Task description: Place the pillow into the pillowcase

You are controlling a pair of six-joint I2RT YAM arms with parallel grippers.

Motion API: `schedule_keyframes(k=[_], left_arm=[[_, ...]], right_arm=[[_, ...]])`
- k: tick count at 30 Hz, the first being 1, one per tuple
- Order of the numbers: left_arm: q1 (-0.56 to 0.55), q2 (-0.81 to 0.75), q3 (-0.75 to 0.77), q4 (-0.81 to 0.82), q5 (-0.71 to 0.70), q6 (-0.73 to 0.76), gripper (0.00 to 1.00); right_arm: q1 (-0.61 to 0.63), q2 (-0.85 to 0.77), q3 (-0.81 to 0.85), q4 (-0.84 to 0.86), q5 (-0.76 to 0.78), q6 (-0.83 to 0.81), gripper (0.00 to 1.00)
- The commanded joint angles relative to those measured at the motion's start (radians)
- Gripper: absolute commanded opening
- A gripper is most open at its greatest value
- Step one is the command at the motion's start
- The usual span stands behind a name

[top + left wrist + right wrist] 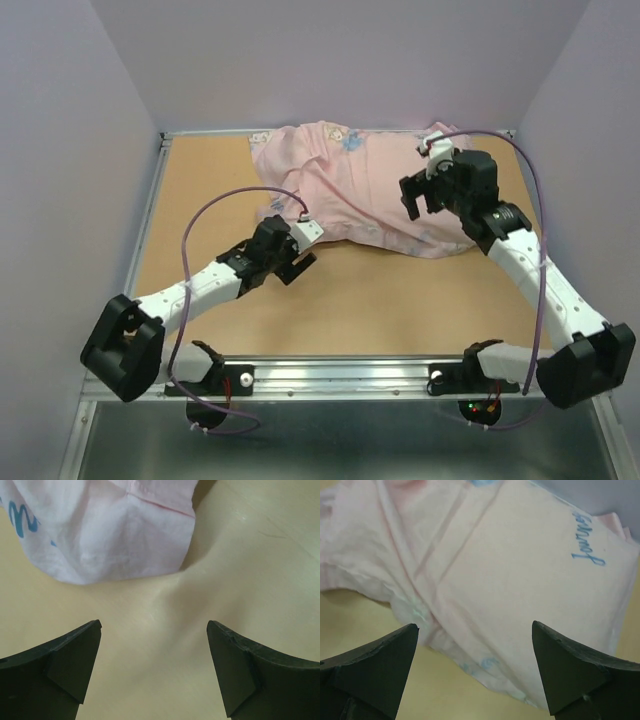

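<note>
Pillowcase [350,185]: pale pink side up, lying crumpled across the far half of the table [200,200], its far edge close to the back wall. Folds and creases all over. Blue script [588,542] shows on the fabric in the right wrist view. There, a flat rectangular shape with straight edges stands out in the cloth; cannot tell if it is a fold or something inside. Pillow itself not made out in any view.

Left pincer [154,630]: low over bare table at the near-left corner of the pillowcase, jaws spread wide, nothing between them. The rounded fabric corner [115,535] sits just ahead of the fingertips, apart from them.

Right pincer [475,630]: raised above the right part of the pillowcase, jaws spread wide, gripping nothing. Cloth and a strip of table show below the gap.
</note>
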Motion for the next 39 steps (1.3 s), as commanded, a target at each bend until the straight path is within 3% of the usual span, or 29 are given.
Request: schedule_keyframes(k=[1, 6, 8, 11, 14, 17, 18, 19, 21, 22, 24, 25, 27, 28, 29, 33, 39], left_arm=[[-0.111, 0.108, 0.021, 0.192, -0.29, -0.068, 0.99], [-0.137, 0.3, 0.056, 0.285, -0.345, -0.135, 0.99], [-0.139, 0.393, 0.097, 0.279, -0.444, -0.16, 0.99], [-0.128, 0.44, 0.136, 0.276, -0.564, -0.16, 0.91], [-0.077, 0.388, 0.136, 0.287, -0.538, -0.139, 0.75], [-0.015, 0.352, 0.145, 0.272, -0.514, -0.108, 0.47], [0.007, 0.346, 0.149, 0.269, -0.514, -0.099, 0.37], [0.033, 0.338, 0.154, 0.264, -0.494, -0.09, 0.15], [0.1, 0.318, 0.162, 0.249, -0.463, -0.064, 0.0], [0.117, 0.312, 0.172, 0.239, -0.453, -0.053, 0.0], [0.145, 0.291, 0.183, 0.194, -0.398, -0.025, 0.0], [0.159, 0.28, 0.186, 0.183, -0.353, -0.02, 0.0], [0.159, 0.243, 0.188, 0.164, -0.325, -0.001, 0.0], [0.159, 0.234, 0.2, 0.157, -0.305, 0.015, 0.0], [0.16, 0.216, 0.209, 0.152, -0.305, 0.021, 0.0], [0.17, 0.158, 0.28, 0.111, -0.291, 0.081, 0.0], [0.209, 0.095, 0.519, 0.066, -0.288, 0.144, 0.0]], right_arm=[[-0.055, -0.084, -0.197, -0.134, 0.248, -0.263, 1.0], [-0.238, -0.207, -0.371, -0.135, 0.276, -0.468, 1.0], [-0.359, -0.218, -0.438, -0.115, 0.229, -0.58, 1.0], [-0.449, -0.193, -0.512, -0.019, 0.181, -0.703, 1.0], [-0.51, -0.137, -0.576, 0.118, 0.169, -0.786, 1.0], [-0.533, -0.04, -0.609, 0.25, 0.193, -0.803, 1.0], [-0.549, -0.012, -0.61, 0.285, 0.203, -0.797, 1.0], [-0.555, 0.023, -0.606, 0.355, 0.23, -0.768, 1.0], [-0.581, 0.128, -0.563, 0.415, 0.259, -0.734, 1.0], [-0.59, 0.164, -0.54, 0.434, 0.269, -0.713, 1.0], [-0.61, 0.244, -0.471, 0.437, 0.267, -0.654, 0.9], [-0.61, 0.259, -0.456, 0.435, 0.252, -0.625, 0.7], [-0.61, 0.27, -0.437, 0.435, 0.227, -0.604, 0.46], [-0.61, 0.26, -0.422, 0.426, 0.212, -0.593, 0.15], [-0.61, 0.249, -0.416, 0.417, 0.192, -0.591, 0.01], [-0.615, 0.143, -0.364, 0.368, 0.163, -0.573, 0.01], [-0.648, 0.029, -0.071, 0.277, 0.1, -0.412, 0.01]])
